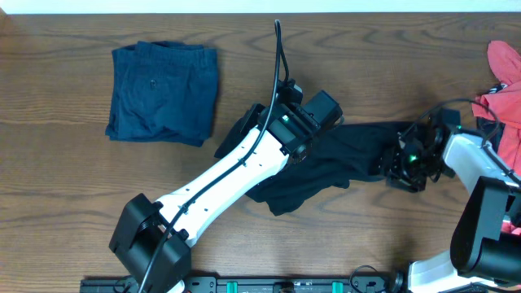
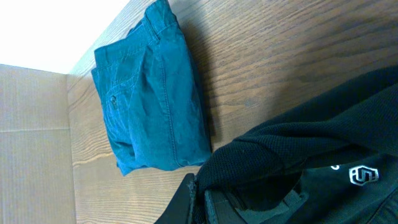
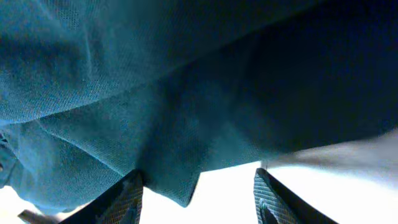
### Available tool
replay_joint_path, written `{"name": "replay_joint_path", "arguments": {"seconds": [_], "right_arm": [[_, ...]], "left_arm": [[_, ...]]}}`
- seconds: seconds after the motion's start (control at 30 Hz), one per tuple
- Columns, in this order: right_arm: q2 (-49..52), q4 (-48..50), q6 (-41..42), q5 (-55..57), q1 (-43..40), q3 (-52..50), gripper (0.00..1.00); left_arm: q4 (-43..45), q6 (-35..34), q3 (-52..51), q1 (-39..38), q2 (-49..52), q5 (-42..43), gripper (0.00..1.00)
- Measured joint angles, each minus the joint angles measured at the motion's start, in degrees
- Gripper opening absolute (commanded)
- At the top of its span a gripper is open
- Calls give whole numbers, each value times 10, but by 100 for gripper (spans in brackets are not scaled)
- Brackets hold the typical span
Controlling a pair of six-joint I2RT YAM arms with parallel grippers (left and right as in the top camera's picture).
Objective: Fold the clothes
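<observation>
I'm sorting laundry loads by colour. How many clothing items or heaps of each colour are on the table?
Blue shorts: 1
Black garment: 1
Red heap: 1, pieces inside cannot be told apart
Total: 3

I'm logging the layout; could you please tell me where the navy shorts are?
Overhead, the navy shorts lie folded at far left on the table, apart from the black garment.

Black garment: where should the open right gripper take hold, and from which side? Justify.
Probably the black garment by its loose edge beside the right gripper, approached from the right: that edge hangs at its open fingers, and the left gripper pinches the opposite end.
</observation>
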Motion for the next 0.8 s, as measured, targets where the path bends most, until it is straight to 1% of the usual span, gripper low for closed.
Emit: {"name": "replay_joint_path", "arguments": {"seconds": [0.17,0.27,0.43,0.5,0.6,0.7,0.8], "right_arm": [[0,47,1,-24,0,-18,49],[0,70,9,-34,0,-21,36],[0,86,28,-43,0,-22,32],[0,86,31,-48,0,-22,34],[0,85,36,-67,0,-22,44],[0,73,37,-90,0,-22,49],[0,48,34,-110,0,-23,50]], "left_arm": [[2,0,0,0,0,0,6],[2,0,0,0,0,0,6],[2,0,0,0,0,0,6],[2,0,0,0,0,0,6],[2,0,0,0,0,0,6],[2,0,0,0,0,0,6],[2,0,0,0,0,0,6]]}}
